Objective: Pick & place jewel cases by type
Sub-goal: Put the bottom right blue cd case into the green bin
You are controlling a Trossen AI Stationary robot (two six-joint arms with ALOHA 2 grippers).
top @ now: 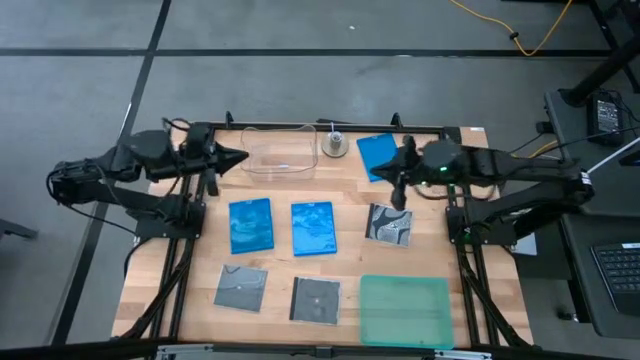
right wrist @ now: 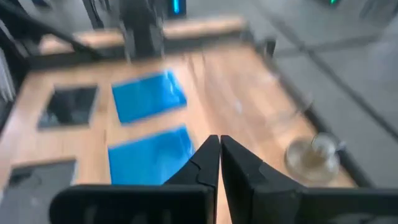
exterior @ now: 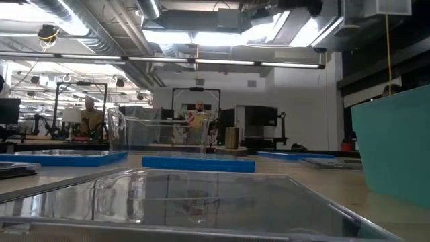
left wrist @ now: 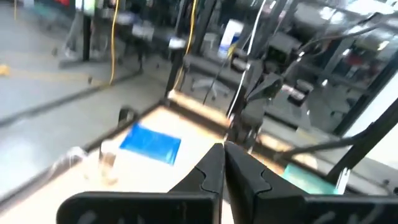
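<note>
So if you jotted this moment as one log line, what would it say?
left gripper: fingers shut, empty, by clear tub | right gripper: fingers shut, empty, over far blue case | six jewel cases unsorted | teal tray empty

Even, bright light falls from ceiling fixtures (exterior: 201, 33), which flare white in my low view. Shadows on the surface (top: 270, 265) beneath me are soft and faint. Both my wrist views are smeared with motion blur. The clear case (exterior: 195, 202) nearest the low camera carries pale glare.
</note>
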